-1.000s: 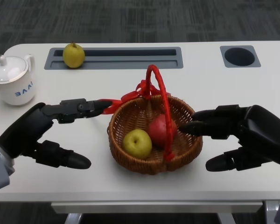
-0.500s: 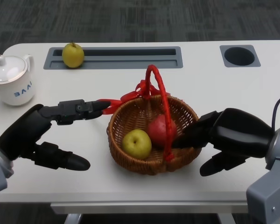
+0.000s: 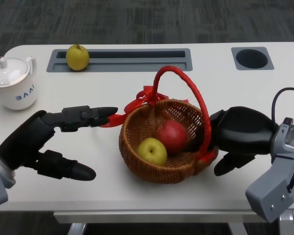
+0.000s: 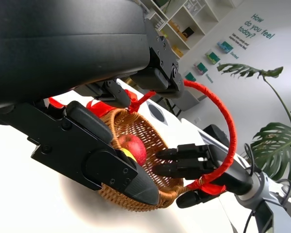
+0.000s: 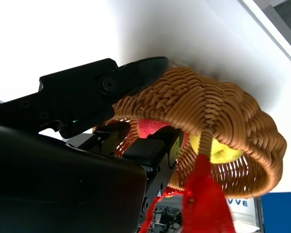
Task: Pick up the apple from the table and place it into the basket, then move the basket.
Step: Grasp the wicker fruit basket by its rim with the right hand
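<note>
Tilted now, that basket [image 3: 167,147]: since a second ago it has tipped and slid toward the bench's right edge, its red handle [image 3: 186,83] leaning right instead of standing upright. And the right hand [image 3: 235,134] has closed in on it, fingers [image 4: 184,160] hooked over the rim and reaching inside, with another finger [image 5: 104,92] just outside the weave, so the wall is between them but not yet pinched. Inside sit the red apple [image 3: 171,135] and a yellow-green apple [image 3: 153,151], touching each other, the red one nearer the bench's far edge. The left hand [image 3: 44,142] has barely moved; it holds nothing, its fingers spread apart, upper ones stretched toward the red ribbon [image 3: 132,105] tied at the handle's base, tips just beside it, while a lower finger points along the bench [image 3: 220,88] near the front edge. A white teapot [image 3: 13,84] stands at the left edge, and a yellow pear [image 3: 78,57] lies in the grey tray [image 3: 137,59] along the far edge. Near the far right corner is a round cup recess [image 3: 252,58].
</note>
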